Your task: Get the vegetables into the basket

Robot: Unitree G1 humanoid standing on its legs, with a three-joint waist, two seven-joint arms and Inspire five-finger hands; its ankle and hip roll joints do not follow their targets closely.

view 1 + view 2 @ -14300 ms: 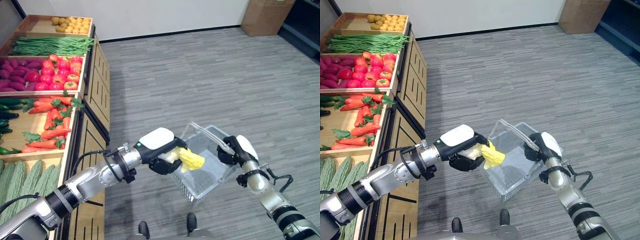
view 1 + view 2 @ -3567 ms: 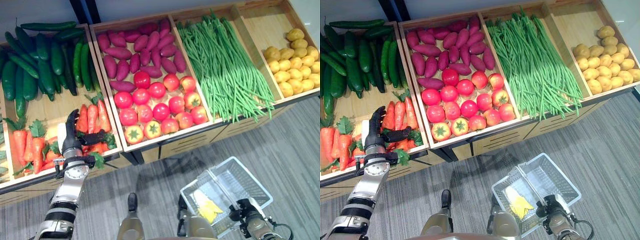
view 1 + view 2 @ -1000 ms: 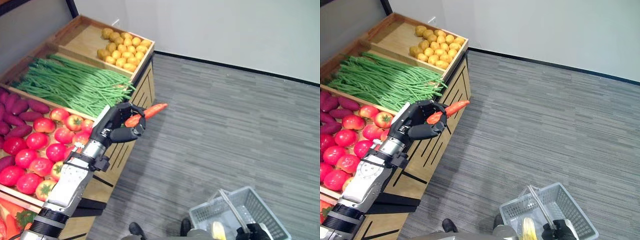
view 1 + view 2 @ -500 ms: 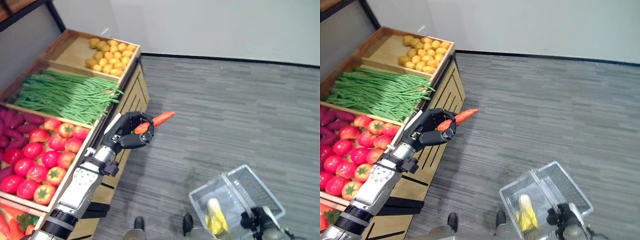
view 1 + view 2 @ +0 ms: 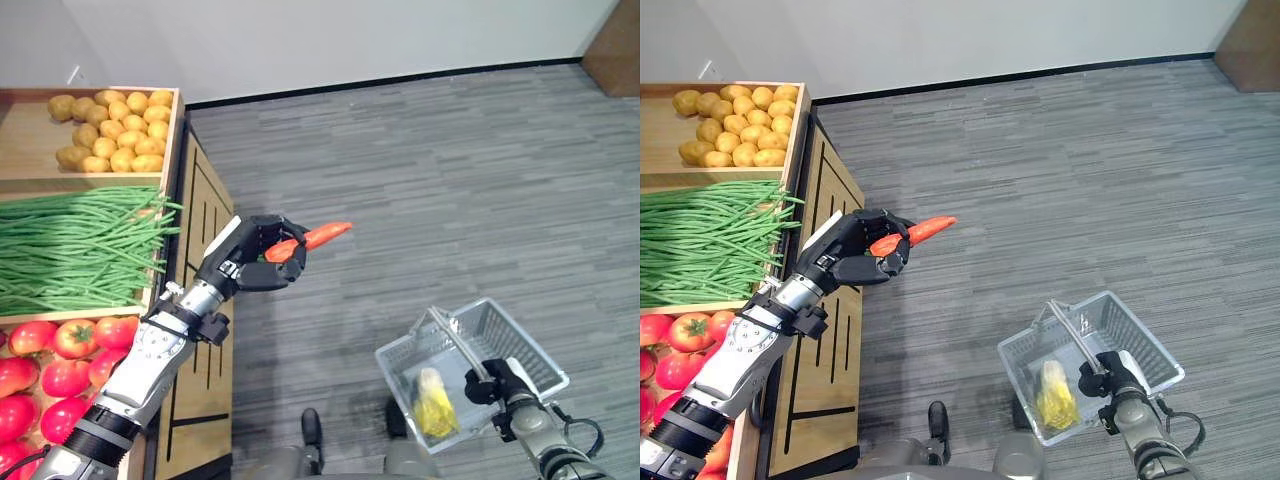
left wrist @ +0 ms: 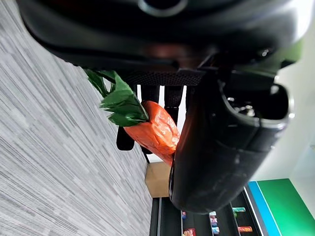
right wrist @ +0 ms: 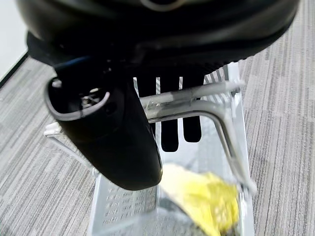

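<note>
Fingers of left hand [image 5: 250, 262] curl round carrot [image 5: 312, 239]; right hand [image 7: 123, 128] grips basket handle [image 7: 197, 105].

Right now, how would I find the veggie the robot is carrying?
Start at the wooden stand with green beans. Just past its edge, over the grey floor, the left hand is closed on a carrot: the only orange thing in the air.

Head stereo pair looks down from above, slightly offset; both share the produce shelf [image 5: 90, 200] at frame left, floor, basket [image 5: 470, 365] lower right. Left wrist cam: very close, along the left robot hand [image 6: 216, 147], carrot [image 6: 152, 130] beyond. Right wrist cam: close, into the basket.
</note>
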